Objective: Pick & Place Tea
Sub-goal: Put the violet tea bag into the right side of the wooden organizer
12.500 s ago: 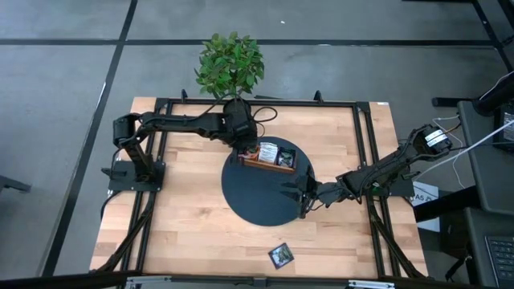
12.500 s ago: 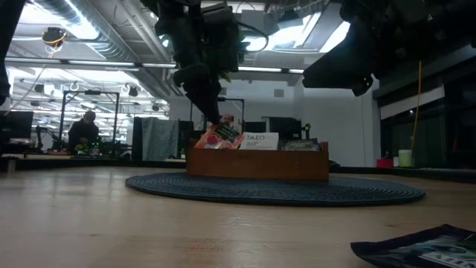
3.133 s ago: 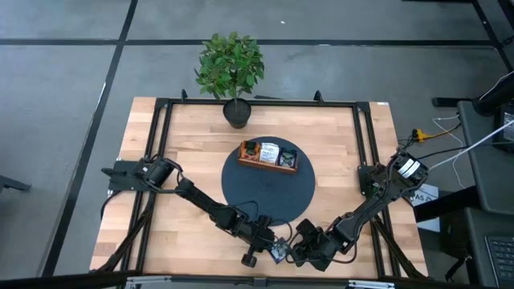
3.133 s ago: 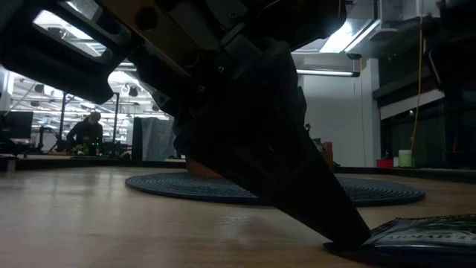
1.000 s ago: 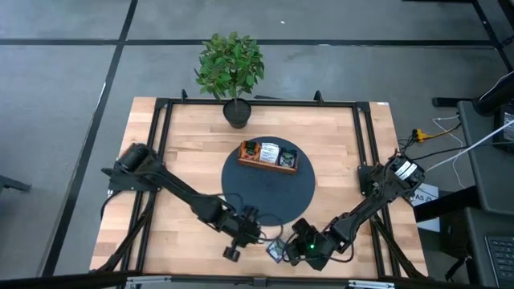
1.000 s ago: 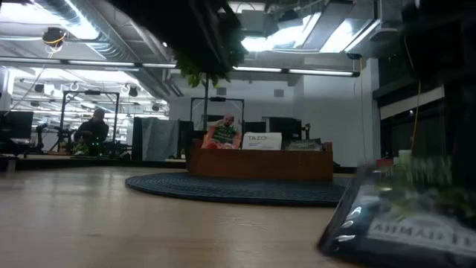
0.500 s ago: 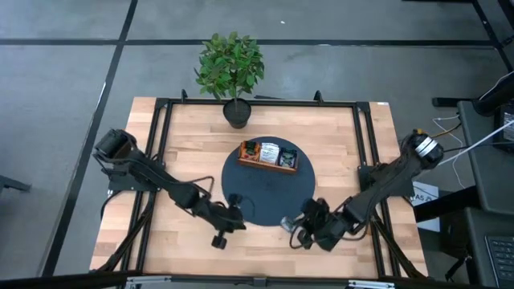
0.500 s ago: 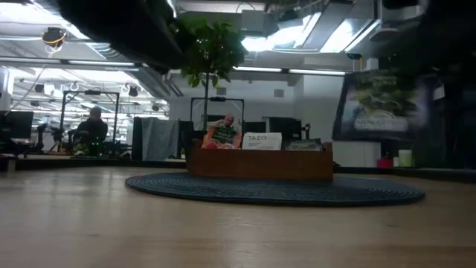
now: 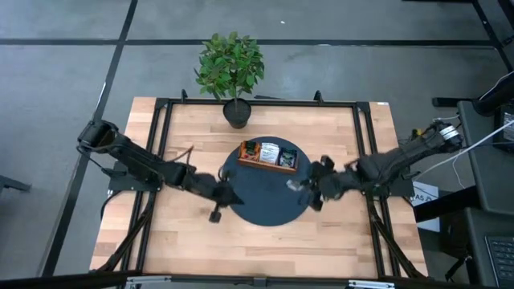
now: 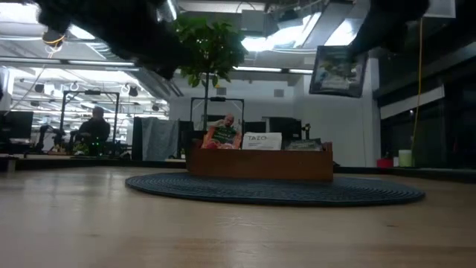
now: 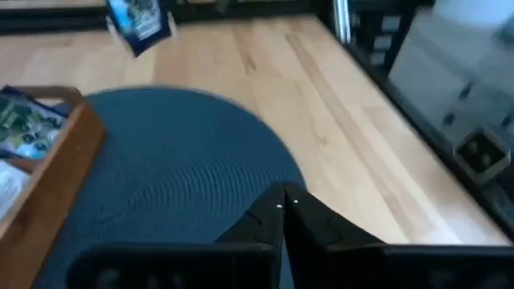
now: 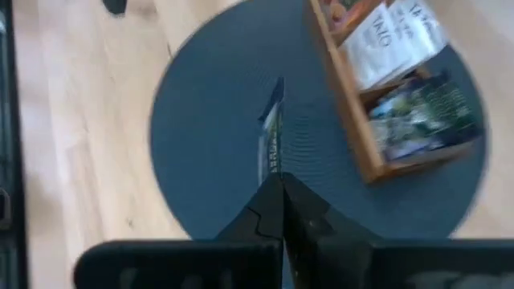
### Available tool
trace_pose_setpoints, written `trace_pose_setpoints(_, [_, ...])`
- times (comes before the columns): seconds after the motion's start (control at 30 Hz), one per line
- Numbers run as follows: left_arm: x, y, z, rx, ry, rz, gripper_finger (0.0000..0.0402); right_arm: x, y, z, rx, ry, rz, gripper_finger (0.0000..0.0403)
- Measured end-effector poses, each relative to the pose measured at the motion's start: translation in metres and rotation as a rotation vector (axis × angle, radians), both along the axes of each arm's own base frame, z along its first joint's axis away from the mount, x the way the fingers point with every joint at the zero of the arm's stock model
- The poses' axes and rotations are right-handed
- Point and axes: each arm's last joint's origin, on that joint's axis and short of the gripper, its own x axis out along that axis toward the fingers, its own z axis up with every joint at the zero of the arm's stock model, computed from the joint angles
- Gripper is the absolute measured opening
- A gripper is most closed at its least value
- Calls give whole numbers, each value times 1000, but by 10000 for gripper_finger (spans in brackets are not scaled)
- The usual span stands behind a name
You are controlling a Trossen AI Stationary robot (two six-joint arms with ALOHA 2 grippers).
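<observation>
A dark green-black tea sachet (image 10: 339, 71) hangs high in the air, with my right gripper (image 9: 305, 187) shut on it above the right part of the round dark mat (image 9: 265, 205). The wooden tray (image 9: 267, 155) stands on the mat's far part with several sachets upright in it. My left gripper (image 9: 234, 197) is shut on nothing above the mat's left edge. Its closed fingertips (image 11: 283, 210) point across the mat toward the held sachet (image 11: 140, 20). My right gripper pinches the sachet between its two fingers at one edge (image 12: 273, 167). The fingers come from the table's right, slanting down. The sachet sticks out ahead of the fingertips, edge-on in the right wrist view. It is lifted clear, well above the mat.
A potted plant (image 9: 231, 68) stands at the table's far edge behind the tray. A black frame (image 9: 365, 152) runs around the tabletop. Bare wood (image 9: 265, 249) lies on the near side of the mat.
My right gripper has risen from the table's near edge with the sachet, carried it toward the far edge over the mat, and rolled. The sachet is now lifted clear. My left gripper has drawn back from the near edge toward the mat's left side.
</observation>
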Motion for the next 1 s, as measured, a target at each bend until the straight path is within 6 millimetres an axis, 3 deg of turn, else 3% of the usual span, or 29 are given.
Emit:
trace_pose_setpoints(0.17, [-3, 27, -7, -81, -76, 13, 2, 2, -36, 11, -46, 2, 70, 0])
trace_pose_setpoints(0.33, [-5, 41, -11, -78, -63, 61, 7, 8, -60, 11, -116, 22, 161, 0])
trace_pose_setpoints(0.6, [-5, 41, -11, -79, -56, 57, 2, 20, -85, 4, -202, 50, 236, 0])
trace_pose_setpoints(1.0, [-6, 40, -12, -120, -39, 79, 11, 42, -117, -31, -233, 212, 218, 0])
